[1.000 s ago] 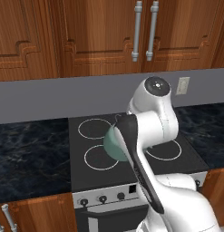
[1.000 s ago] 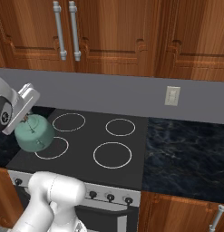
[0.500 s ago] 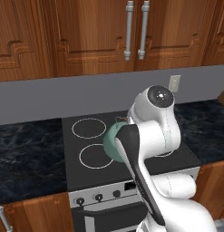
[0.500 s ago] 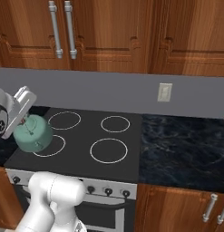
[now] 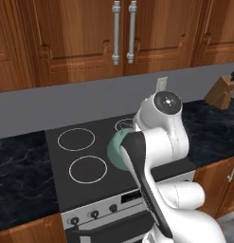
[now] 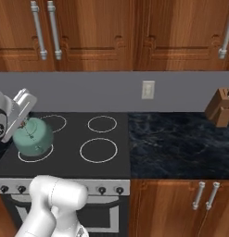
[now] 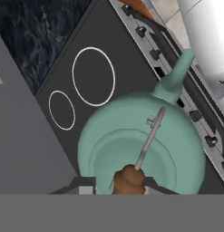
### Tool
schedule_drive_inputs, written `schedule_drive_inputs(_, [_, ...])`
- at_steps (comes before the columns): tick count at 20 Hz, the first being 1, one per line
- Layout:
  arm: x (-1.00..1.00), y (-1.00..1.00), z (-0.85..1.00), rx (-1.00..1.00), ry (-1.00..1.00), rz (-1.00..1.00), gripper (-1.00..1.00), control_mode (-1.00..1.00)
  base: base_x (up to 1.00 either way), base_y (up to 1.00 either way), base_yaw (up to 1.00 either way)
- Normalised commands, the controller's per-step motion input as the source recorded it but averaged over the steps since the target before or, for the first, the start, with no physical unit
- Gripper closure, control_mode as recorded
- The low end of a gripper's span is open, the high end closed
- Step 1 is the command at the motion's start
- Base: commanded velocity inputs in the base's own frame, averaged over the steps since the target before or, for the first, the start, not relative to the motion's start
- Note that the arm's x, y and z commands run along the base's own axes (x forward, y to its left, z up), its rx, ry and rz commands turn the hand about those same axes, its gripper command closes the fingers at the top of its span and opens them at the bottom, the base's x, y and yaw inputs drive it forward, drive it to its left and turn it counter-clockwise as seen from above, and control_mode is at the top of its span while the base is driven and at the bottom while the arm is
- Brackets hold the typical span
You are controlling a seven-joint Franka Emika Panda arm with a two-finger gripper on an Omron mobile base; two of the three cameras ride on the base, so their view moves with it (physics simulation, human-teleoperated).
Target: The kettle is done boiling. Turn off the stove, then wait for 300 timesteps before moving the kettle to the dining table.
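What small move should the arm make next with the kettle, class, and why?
Probably lift a little higher and begin carrying it away from the stove. The gripper is shut on the handle of the kettle, which hangs to the right of the front left burner, near the cooktop. More height would likely keep its base clear of the stove's front edge on the way to the table.

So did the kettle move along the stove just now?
Yes. The kettle has gone right along the stove. It hung over the front-left burner ring before, and now it is to the right of it.
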Motion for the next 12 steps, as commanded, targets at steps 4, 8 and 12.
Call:
schedule_drive_inputs(4, [0.00,0.00,0.00,0.00,0.00,0.00,1.00,1.00,-0.06,-0.11,-0.36])
schedule_drive_inputs(8, [0.00,0.00,0.00,0.00,0.00,0.00,1.00,1.00,-0.03,-0.17,-0.40])
schedule_drive_inputs(12, [0.00,0.00,0.00,0.00,0.00,0.00,1.00,1.00,-0.09,-0.29,-0.45])
